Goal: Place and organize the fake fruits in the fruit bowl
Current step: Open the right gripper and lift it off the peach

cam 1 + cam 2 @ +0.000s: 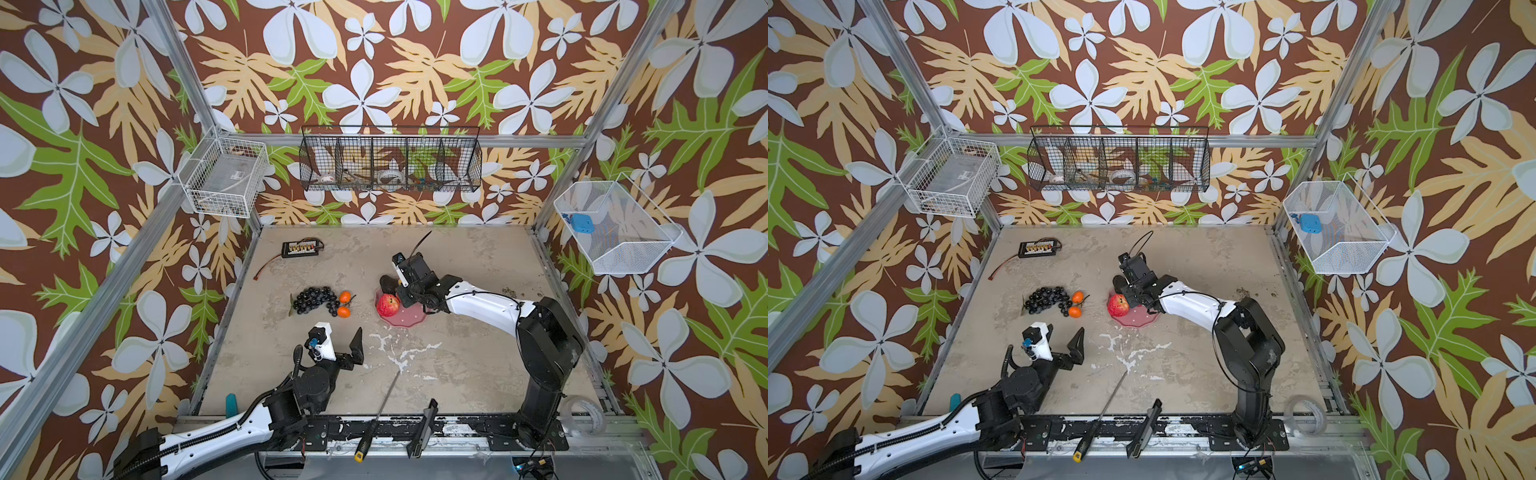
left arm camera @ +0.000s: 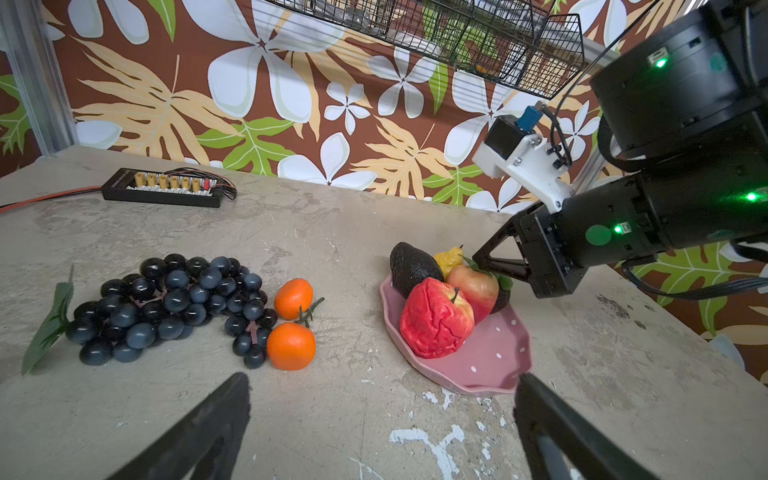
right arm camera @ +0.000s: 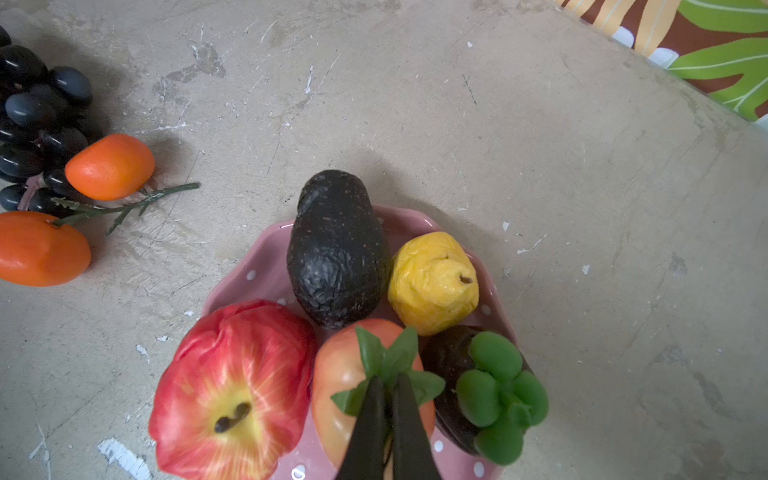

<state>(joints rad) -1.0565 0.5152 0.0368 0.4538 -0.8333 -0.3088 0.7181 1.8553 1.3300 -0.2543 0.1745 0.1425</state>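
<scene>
I see my right gripper (image 3: 385,384) closed at the leafy top of a peach-coloured fruit (image 3: 332,365) in the pink bowl (image 2: 490,361), beside the apple (image 2: 436,318), avocado (image 3: 336,249) and lemon (image 3: 432,282), while my left gripper (image 2: 382,378) hangs wide open and empty near the grapes (image 2: 166,299) and oranges (image 2: 291,345) on the table (image 2: 332,232).

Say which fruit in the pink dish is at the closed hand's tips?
The orange-red fruit with green leaves, between the red apple and the green-capped fruit. The right hand's shut tips sit at its leaves; avocado and yellow fruit lie beyond.
</scene>
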